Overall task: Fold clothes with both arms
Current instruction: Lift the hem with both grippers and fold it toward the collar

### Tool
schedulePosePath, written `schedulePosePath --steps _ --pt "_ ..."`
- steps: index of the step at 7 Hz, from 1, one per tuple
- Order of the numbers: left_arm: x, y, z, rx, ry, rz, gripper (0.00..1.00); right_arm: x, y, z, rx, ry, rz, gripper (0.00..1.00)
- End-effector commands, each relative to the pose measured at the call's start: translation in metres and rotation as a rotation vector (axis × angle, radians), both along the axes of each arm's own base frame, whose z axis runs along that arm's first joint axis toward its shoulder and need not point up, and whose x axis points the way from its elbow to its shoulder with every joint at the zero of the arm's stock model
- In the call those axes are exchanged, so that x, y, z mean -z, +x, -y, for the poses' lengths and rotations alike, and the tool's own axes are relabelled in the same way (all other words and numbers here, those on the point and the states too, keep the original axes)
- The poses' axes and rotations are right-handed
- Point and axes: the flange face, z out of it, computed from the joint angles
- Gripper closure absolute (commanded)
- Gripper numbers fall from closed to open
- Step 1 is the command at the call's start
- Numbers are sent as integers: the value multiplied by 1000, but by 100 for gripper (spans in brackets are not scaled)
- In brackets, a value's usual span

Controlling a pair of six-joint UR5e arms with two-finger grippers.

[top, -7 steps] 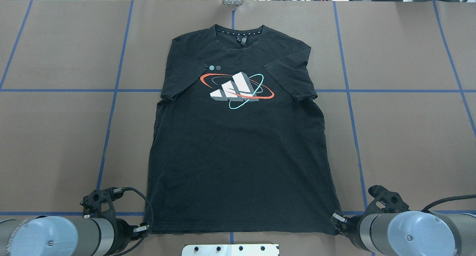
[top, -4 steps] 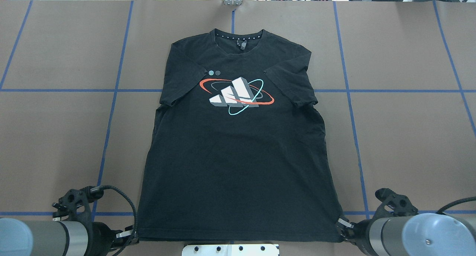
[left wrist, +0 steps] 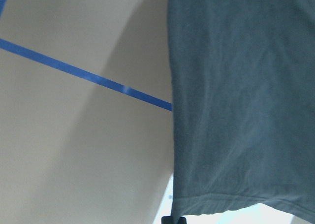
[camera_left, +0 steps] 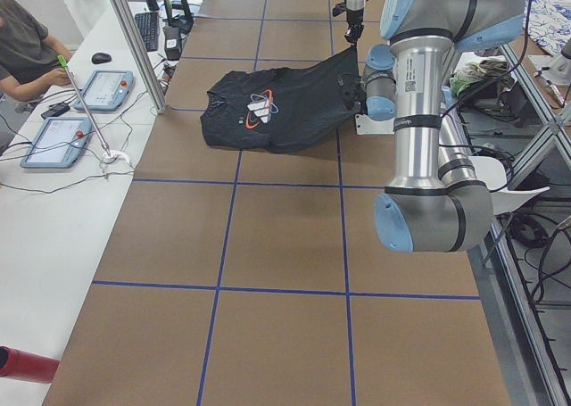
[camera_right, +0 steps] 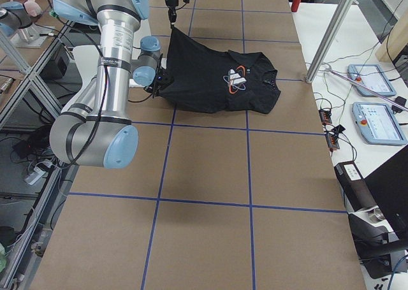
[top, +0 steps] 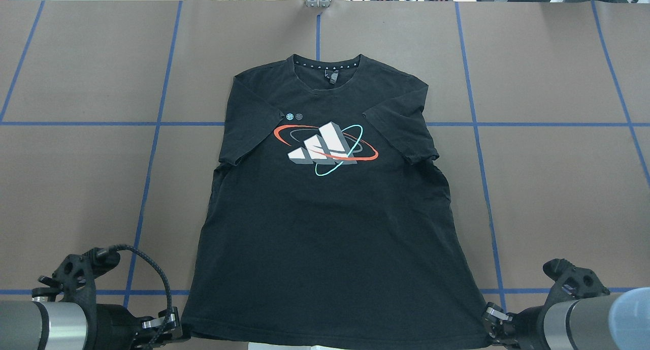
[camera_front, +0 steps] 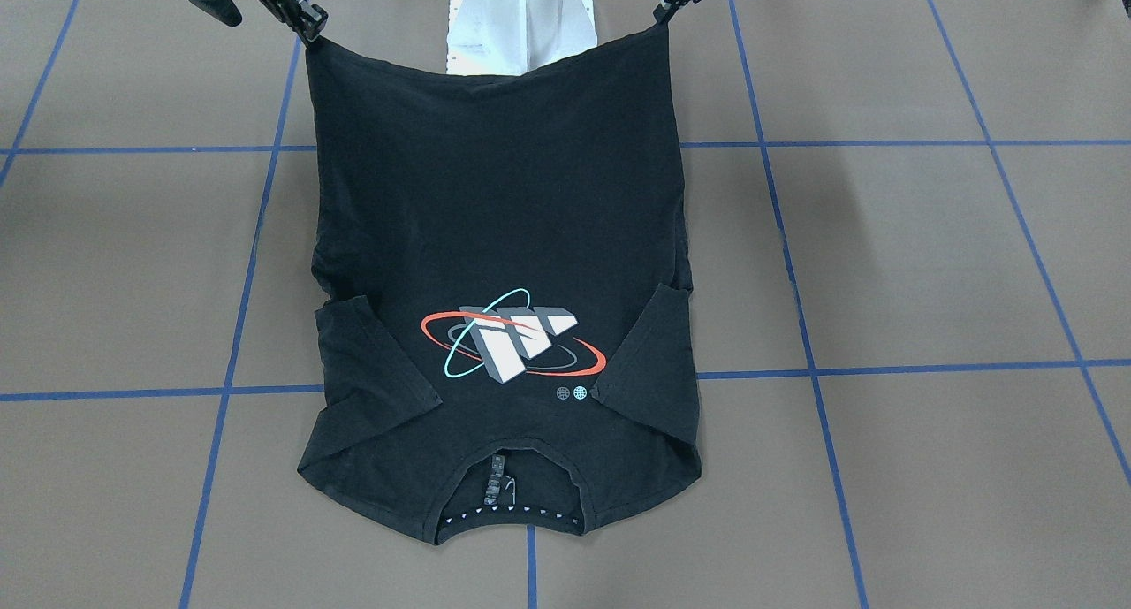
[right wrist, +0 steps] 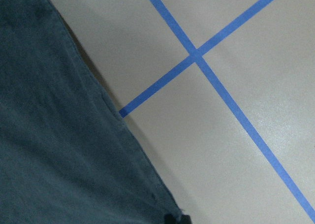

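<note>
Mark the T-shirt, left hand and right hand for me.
T-shirt (top: 325, 238): overhead exterior view, plain black front, mid-body.
left hand (top: 175, 328): overhead exterior view, between the fingertips pinching one hem corner.
right hand (top: 490, 323): overhead exterior view, between the fingertips pinching the other hem corner.

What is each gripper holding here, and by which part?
Both hold the black T-shirt: the left gripper pinches one bottom hem corner, the right gripper the other. The hem end is lifted; the collar end lies on the table.

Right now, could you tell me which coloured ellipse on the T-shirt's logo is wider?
The orange ellipse, which stretches past both ends of the block logo; the teal ellipse is narrower and tilted.
</note>
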Motion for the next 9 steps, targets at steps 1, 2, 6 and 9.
schedulePosePath --steps 1,2,6,9 --pt "28 -16 56 99 15 -73 100 19 4 36 -88 -19 4 100" --pt "29 -15 91 125 101 -66 100 46 -16 74 -164 -23 -42 100" --pt "-13 -27 245 239 214 76 100 66 -19 215 -228 -19 -176 100" --pt "-32 -5 297 271 196 133 100 43 -6 307 -201 -9 -216 100"
